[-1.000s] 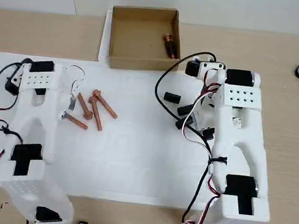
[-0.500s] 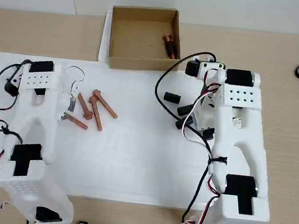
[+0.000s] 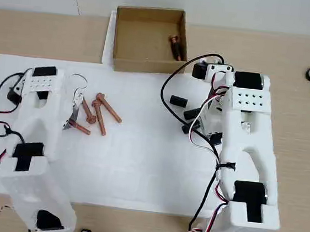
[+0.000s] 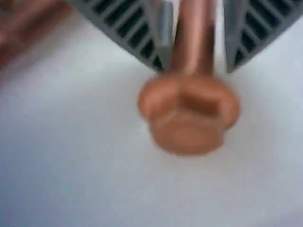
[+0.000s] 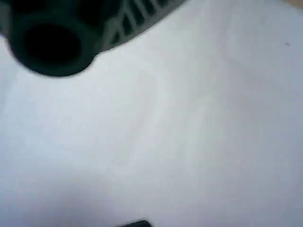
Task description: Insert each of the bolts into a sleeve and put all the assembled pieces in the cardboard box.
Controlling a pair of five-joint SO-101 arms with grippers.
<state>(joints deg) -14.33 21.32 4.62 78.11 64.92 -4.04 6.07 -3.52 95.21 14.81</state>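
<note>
Bolt (image 4: 189, 113) lies on the white sheet (image 3: 139, 164), left of centre in the high view, at the lower-left edge of the loose bolts (image 3: 99, 112). Left gripper (image 4: 194, 64) is down over it. Its jaws are spread either side of the shank just behind the head, with a sliver of gap on one side, so not clamped.

Black sleeve (image 5: 47, 45) sits close to the right arm (image 3: 248, 101)'s camera; can't tell its grip.

Cardboard box (image 3: 143, 66), top centre, holds what looks like one assembled piece (image 3: 176, 47).

Risks: uneven closure could roll the bolt into its neighbours, and a skewed pinch would likely miss the sleeve bore.
</note>
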